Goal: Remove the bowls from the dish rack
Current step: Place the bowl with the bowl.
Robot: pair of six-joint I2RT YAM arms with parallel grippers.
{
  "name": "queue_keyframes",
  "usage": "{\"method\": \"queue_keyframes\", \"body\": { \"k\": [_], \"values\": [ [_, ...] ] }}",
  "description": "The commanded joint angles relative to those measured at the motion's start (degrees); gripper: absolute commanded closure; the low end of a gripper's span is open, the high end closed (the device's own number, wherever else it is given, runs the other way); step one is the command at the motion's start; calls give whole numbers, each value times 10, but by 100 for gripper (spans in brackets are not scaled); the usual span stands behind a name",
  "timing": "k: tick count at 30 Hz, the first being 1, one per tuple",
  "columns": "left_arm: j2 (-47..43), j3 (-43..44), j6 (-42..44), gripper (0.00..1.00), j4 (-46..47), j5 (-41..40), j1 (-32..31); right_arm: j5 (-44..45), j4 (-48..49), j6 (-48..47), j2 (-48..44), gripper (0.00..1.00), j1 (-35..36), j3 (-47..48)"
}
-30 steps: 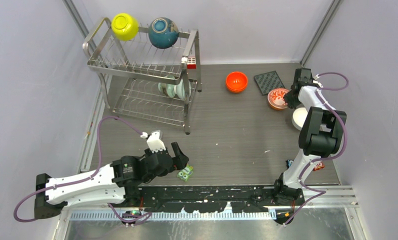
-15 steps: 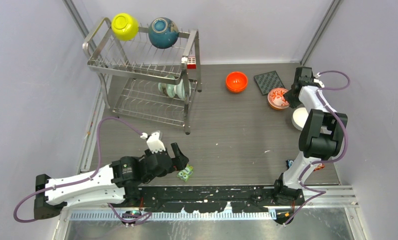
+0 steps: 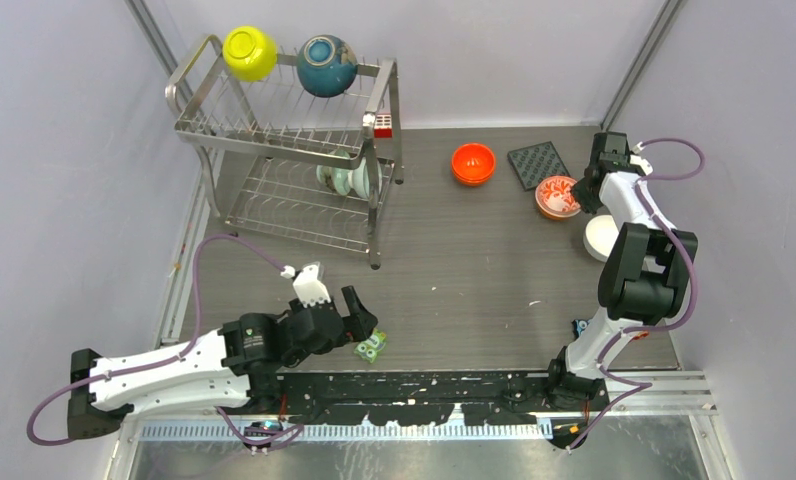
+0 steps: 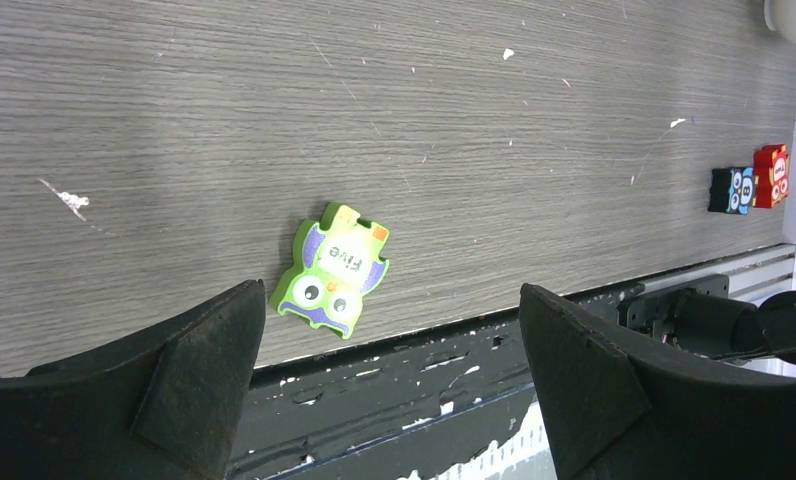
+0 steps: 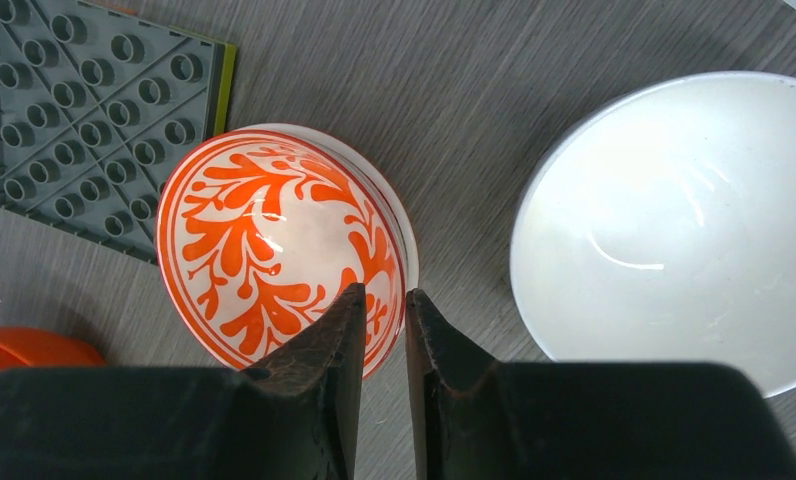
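The flowered bowl (image 5: 274, 240) (image 3: 556, 196) sits on the table (image 3: 454, 270) at the far right, out of the dish rack (image 3: 274, 125). In the right wrist view its near-right rim runs into the narrow gap between the 2 fingers of the right gripper (image 5: 384, 300) (image 3: 579, 195). The fingers are slightly open and do not pinch that rim, and the bowl lies just ahead and to the left of the fingertips.

A white bowl (image 5: 674, 230) (image 3: 599, 237) stands just beside it on the right, apart from it. A grey studded mat (image 5: 94, 120) (image 3: 539, 162) lies just behind it, and an orange bowl (image 3: 473, 163) is further left on the table.

More than 3 bowls are in the rack. A yellow bowl (image 3: 249, 52) and a teal bowl (image 3: 326, 65) lean at the back of the upper tier, and several pale bowls stand on edge in the lower tier.

The left gripper (image 4: 389, 310) (image 3: 359, 315) is well apart from every bowl, at the near edge of the table. Its fingers are spread wide and hold nothing, with a green owl block (image 4: 334, 270) lying on the table between them.
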Motion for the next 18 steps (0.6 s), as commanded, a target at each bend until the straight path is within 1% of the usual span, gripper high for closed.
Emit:
{"method": "queue_keyframes", "body": {
  "k": [1,6,10,12,14,18],
  "values": [
    [-11,0,-1,1,11,-7,0,17,3,-6,1,75,-2,10],
    [-10,-1,-3,1,9,-8,0,13,2,-7,13,76,-1,13],
    [-7,1,-3,1,9,-9,0,16,-1,-8,20,73,-1,15],
    [-5,2,-2,1,9,-10,0,16,-1,-9,22,73,-2,15],
    [-3,2,-2,1,8,-10,0,16,0,-9,24,74,-2,14],
    [-4,2,-1,1,7,-11,0,13,1,-10,29,78,-2,15]
  ]
}}
